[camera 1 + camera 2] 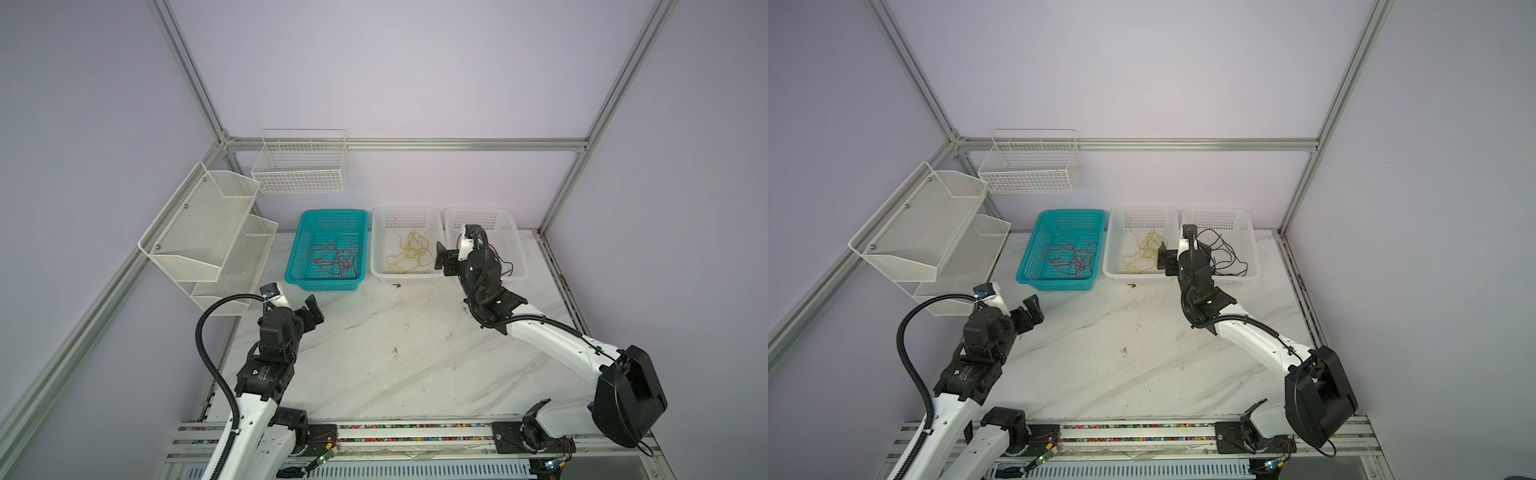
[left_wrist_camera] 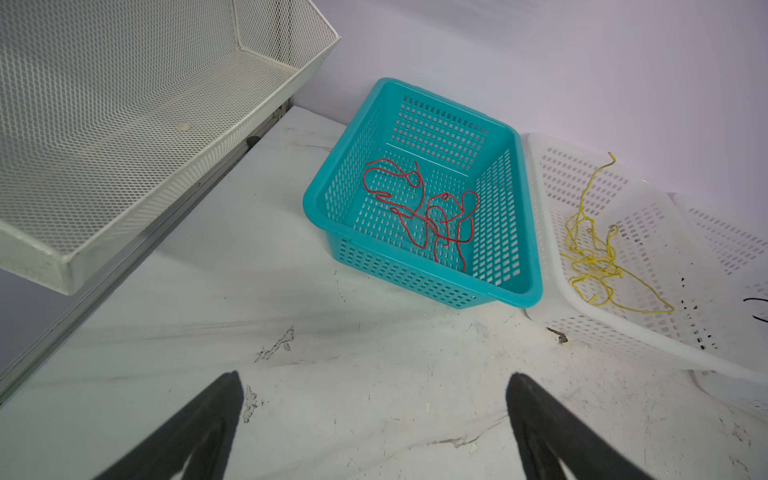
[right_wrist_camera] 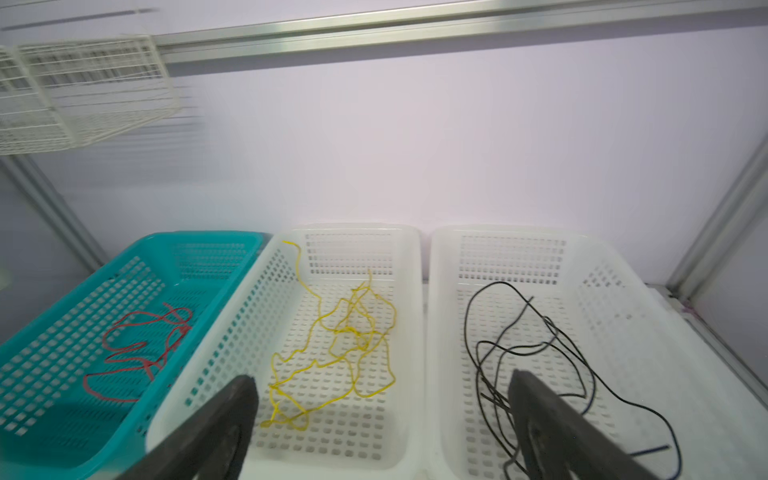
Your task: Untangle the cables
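Observation:
Three thin cables each lie loosely coiled in a basket of their own at the back of the table. The red cable (image 1: 332, 259) (image 1: 1071, 259) (image 2: 419, 216) (image 3: 141, 353) is in the teal basket (image 1: 320, 286). The yellow cable (image 1: 409, 253) (image 1: 1142, 253) (image 2: 594, 257) (image 3: 345, 345) is in the middle white basket (image 1: 407, 279). The black cable (image 1: 1225, 257) (image 3: 519, 345) is in the right white basket (image 1: 513, 232). My left gripper (image 1: 314, 309) (image 1: 1034, 309) (image 2: 374, 376) is open and empty over bare table in front of the teal basket. My right gripper (image 1: 441, 259) (image 1: 1163, 259) (image 3: 382, 376) is open and empty above the wall shared by the two white baskets.
A two-tier white mesh shelf (image 1: 199, 232) hangs on the left wall, close to my left arm. A white wire basket (image 1: 299, 166) hangs on the back wall. The marble table (image 1: 395, 353) stretches in front of the baskets, with aluminium frame posts at the corners.

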You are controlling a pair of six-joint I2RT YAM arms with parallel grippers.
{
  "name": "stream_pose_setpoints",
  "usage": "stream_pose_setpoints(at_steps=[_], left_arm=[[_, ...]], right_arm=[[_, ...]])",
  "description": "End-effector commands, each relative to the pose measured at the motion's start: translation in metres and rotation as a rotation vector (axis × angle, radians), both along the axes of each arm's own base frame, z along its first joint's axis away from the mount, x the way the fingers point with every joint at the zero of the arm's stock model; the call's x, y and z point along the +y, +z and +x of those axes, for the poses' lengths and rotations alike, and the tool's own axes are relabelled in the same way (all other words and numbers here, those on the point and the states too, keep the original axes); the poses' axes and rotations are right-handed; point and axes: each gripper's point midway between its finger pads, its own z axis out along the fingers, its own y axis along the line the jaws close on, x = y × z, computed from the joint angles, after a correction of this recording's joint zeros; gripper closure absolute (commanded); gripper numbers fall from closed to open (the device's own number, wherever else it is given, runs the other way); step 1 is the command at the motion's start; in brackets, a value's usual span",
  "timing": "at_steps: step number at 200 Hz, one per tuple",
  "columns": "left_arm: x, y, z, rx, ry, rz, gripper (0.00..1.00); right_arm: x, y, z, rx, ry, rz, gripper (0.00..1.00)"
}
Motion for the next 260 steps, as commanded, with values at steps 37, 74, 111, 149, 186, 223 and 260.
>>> stream_pose_setpoints(at_steps=[37,74,111,149,186,223,260], left_arm=[[-0.003,-0.009,0.044,0.002,-0.020,0.085,0.00],[-0.006,-0.025,0.067,0.022,-0.030,0.119,0.00],[0.004,-0.039,0.082,0.041,0.028,0.160,0.00],[0.023,-0.057,0.088,0.051,0.098,0.238,0.00],[0.027,-0.047,0.095,-0.044,0.129,0.228,0.00],[0.029,-0.048,0.105,-0.087,0.114,0.297,0.00],[0.027,-0.036,0.107,-0.173,0.096,0.314,0.00]], right_arm=[[-0.094,-0.031,-0.009,-0.028,-0.356,-0.008,0.03],[-0.132,-0.072,-0.006,0.002,-0.468,-0.055,0.03],[-0.155,-0.096,-0.007,0.003,-0.508,-0.068,0.03],[-0.168,-0.121,-0.004,0.029,-0.531,-0.088,0.03],[-0.181,-0.138,-0.001,0.034,-0.544,-0.043,0.03],[-0.187,-0.144,0.002,0.030,-0.540,-0.011,0.03],[-0.186,-0.145,0.005,0.028,-0.523,-0.001,0.03]])
